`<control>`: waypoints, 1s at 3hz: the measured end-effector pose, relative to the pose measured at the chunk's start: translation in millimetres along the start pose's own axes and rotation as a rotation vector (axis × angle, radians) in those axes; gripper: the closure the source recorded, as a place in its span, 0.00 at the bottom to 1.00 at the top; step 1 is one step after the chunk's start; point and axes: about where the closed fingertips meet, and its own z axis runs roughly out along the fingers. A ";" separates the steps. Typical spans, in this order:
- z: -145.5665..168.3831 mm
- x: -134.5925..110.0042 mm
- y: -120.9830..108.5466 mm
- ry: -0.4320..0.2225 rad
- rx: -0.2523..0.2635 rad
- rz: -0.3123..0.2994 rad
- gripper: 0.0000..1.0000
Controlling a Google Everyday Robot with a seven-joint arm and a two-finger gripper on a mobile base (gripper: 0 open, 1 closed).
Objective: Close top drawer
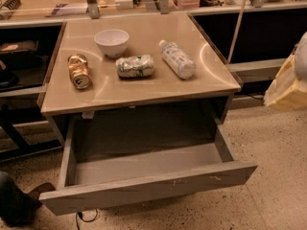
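The top drawer (148, 188) is a wide grey metal drawer under the tan tabletop (144, 87). It is pulled far out toward me and its inside is empty. Its flat front panel has no handle and shows small pale scratches right of centre. The gripper is in view. A white rounded shape (301, 56) at the right edge may be part of my arm.
On the tabletop lie a white bowl (112, 42), a gold can on its side (79, 71), a crumpled green-and-white can (135, 66) and a plastic bottle on its side (177, 59). My tan gripper is at the right. A dark shoe or leg (17, 205) is at the bottom left.
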 end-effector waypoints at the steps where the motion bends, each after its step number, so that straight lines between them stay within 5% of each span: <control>1: 35.2 31.1 38.1 0.028 -0.087 0.070 1.00; 2: 81.3 53.2 72.1 0.054 -0.212 0.099 1.00; 3: 131.9 58.8 109.6 0.080 -0.373 0.065 1.00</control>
